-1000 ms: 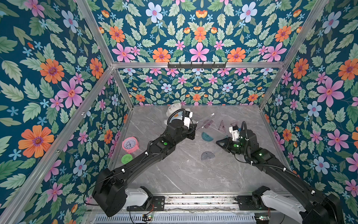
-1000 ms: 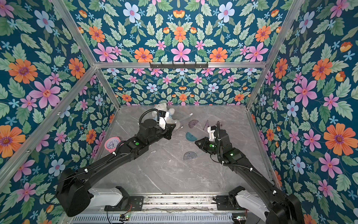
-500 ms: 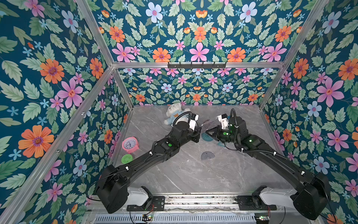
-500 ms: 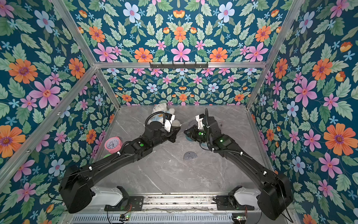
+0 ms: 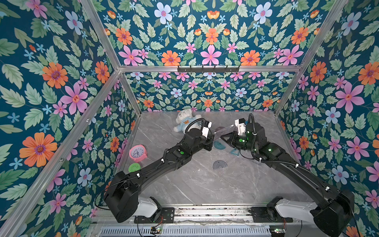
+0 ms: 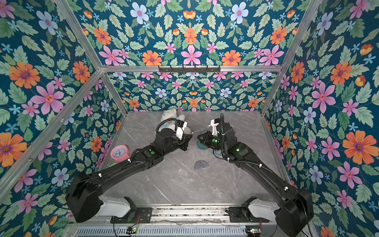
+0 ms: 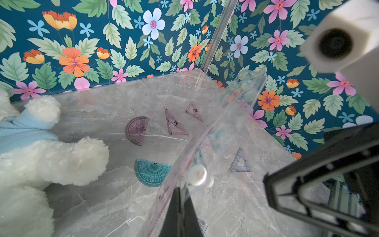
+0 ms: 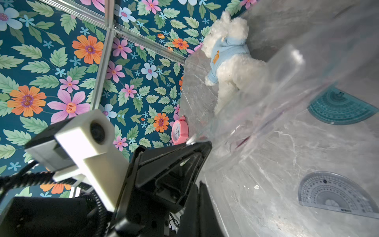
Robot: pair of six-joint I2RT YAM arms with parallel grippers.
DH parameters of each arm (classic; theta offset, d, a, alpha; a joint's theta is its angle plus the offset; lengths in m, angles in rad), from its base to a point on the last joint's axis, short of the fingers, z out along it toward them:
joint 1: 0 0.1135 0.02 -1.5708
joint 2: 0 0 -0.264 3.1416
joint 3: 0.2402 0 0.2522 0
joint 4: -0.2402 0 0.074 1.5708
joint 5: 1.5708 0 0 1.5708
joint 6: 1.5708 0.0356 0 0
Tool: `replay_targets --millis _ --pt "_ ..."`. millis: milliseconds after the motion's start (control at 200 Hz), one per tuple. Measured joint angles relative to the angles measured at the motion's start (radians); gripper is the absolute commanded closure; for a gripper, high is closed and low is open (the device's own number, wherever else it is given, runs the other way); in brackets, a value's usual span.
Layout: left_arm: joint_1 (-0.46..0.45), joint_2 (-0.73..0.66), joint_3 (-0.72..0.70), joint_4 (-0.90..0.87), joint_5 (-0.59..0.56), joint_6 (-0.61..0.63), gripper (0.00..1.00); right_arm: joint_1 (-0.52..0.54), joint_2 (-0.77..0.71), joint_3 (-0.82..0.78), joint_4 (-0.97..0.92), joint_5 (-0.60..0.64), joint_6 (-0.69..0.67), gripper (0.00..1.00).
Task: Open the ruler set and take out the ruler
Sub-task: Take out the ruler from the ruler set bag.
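Observation:
The ruler set (image 7: 229, 119) is a clear plastic pouch with a white snap button (image 7: 197, 175). It hangs in the air above the table's back middle and shows in both top views (image 5: 223, 129) (image 6: 202, 128). A pink ruler (image 7: 167, 197) lies inside it along one edge. My left gripper (image 7: 180, 189) (image 5: 213, 134) is shut on the pouch's edge just below the snap. My right gripper (image 8: 198, 182) (image 5: 222, 137) is a little to the right of the left one's tips and shut. The clear film (image 8: 266, 106) does not reach its fingertips, and nothing is pinched there.
A white teddy bear (image 5: 185, 123) lies at the back. A pink clock (image 5: 137, 152) and a green disc (image 5: 134, 167) stand by the left wall. A teal protractor (image 5: 219, 145), a grey protractor (image 5: 219, 164), a purple protractor (image 7: 137, 130) and several triangles (image 7: 174, 123) lie loose on the marble.
My right arm swung in from the right to the pouch and its jaws closed. The left gripper carried the pouch a little rightward and forward toward it.

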Motion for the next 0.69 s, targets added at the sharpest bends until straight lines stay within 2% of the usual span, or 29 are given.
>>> replay_targets --millis 600,695 --pt "0.000 0.027 0.021 0.000 0.061 0.007 1.00 0.033 0.153 0.066 -0.026 0.057 -0.052 1.00" --pt "0.000 0.026 0.021 0.000 0.065 0.008 1.00 0.032 0.166 0.070 -0.028 0.074 -0.054 0.96"
